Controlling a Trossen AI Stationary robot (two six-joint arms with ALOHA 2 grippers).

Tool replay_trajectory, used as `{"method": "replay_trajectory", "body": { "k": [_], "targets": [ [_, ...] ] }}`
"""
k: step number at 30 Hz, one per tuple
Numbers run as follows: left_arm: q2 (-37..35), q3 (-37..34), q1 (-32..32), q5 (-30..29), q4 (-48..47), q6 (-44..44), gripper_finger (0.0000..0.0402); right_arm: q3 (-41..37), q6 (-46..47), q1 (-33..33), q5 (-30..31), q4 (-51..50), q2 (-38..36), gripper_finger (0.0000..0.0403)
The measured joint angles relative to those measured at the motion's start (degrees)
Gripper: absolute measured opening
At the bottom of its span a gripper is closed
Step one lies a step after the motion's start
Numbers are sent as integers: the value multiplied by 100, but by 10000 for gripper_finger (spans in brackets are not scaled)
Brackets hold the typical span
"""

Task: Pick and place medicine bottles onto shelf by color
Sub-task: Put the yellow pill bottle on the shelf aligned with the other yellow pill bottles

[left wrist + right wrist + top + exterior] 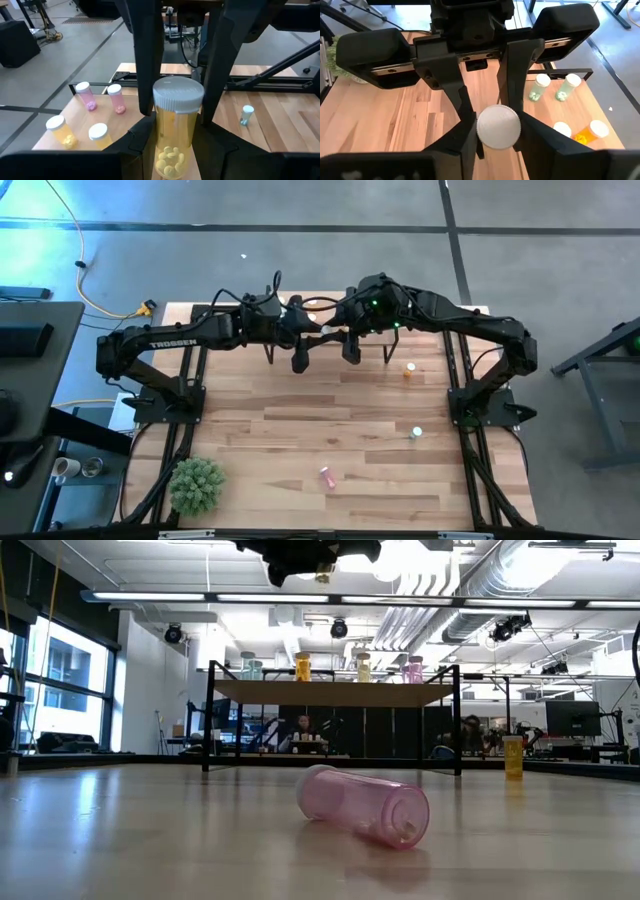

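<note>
**Yellow bottle held aloft over the shelf, between two pincers**

Held upright in the left pincer [298, 363]: a yellow medicine bottle [176, 135], clamped low on its body, well above the counter [300, 430] and over the shelf [340, 693] at the far edge. Set around its cap from the opposite side: the right pincer [352, 352]; gripping or merely flanking, cannot tell.

Looks: small translucent yellow cylinder, pale round pills heaped at the bottom, topped by a white ribbed cap a little wider than the body.

Handling, as a judgement: light, rigid plastic, not fragile. Smooth and round in the wall, so apt to twist or slide in a loose hold. Bottom-heavy once stood on its base, so fairly steady on release. Best taken across the body just under the cap, or across the ribbed cap itself, where the ridges give some purchase. Squeezing hard hardly needed. Pills loose inside, so a small shift of weight if tilted.

Already standing on the shelf, grouped by colour: pink bottles [100, 96], yellow bottles [80, 132], green bottles [553, 86], an orange bottle [594, 131]. Left out on the counter: a pink bottle [365, 805] lying on its side near the front, a green bottle [416, 433] to the right, an orange bottle [513, 755] upright just beside the shelf's right end.
</note>
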Motion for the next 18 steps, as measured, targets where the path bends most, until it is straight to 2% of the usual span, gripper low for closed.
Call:
{"method": "replay_trajectory", "body": {
  "k": [4, 13, 18],
  "targets": [
    [0, 0, 2, 1, -2, -2, 99, 0, 8, 0, 4, 2, 0, 101],
    [0, 0, 11, -67, -11, -5, 100, 0, 42, 0, 4, -8, 0, 107],
    [-1, 0, 11, -85, -12, -5, 127, 0, 217, 0, 48, -11, 0, 105]
  ]
}}
